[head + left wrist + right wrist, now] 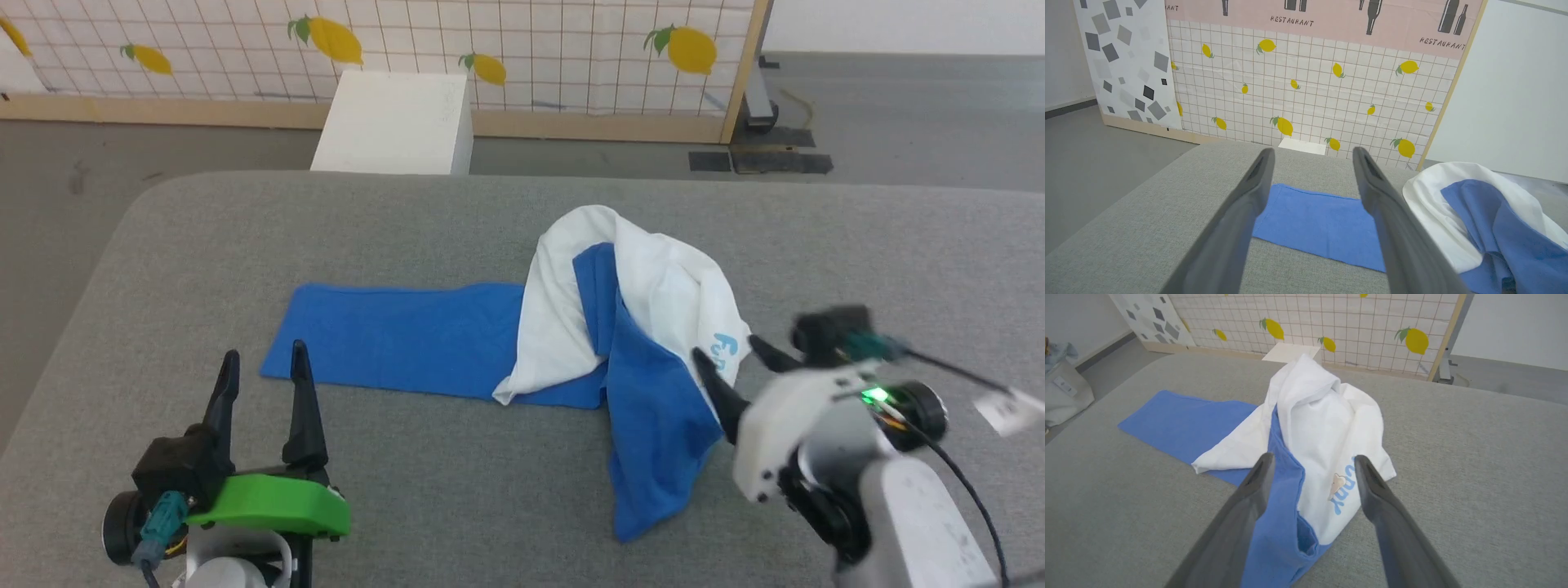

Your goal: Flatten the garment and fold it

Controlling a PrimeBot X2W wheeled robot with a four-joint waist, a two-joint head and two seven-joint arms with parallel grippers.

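The garment lies rumpled near the middle of the grey padded table. One blue stretch of it is spread flat towards the robot's left. The white body is bunched into a soft mound beside that, and another blue panel trails from the mound down towards the robot. Pale blue lettering shows on the white cloth at the mound's right-hand edge.

The left gripper stands at the near left end of the flat blue stretch, fingers well spread with nothing between them. One fingertip overlaps the blue edge as seen from the head, the other sits just off its corner. Neither touches the cloth. From the left wrist, the left gripper frames the flat blue part of the garment, which lies ahead of the fingers, with the white mound off to one side.

The right gripper comes in from the robot's right, its fingers also spread wide and empty, the tips right at the lettered white lobe. Seen from the right wrist, the right gripper straddles the garment: the blue fold runs under one finger and the lettered white cloth lies between the two. Contact is not clear.

Beyond the table stand a white box and a lemon-patterned panel.
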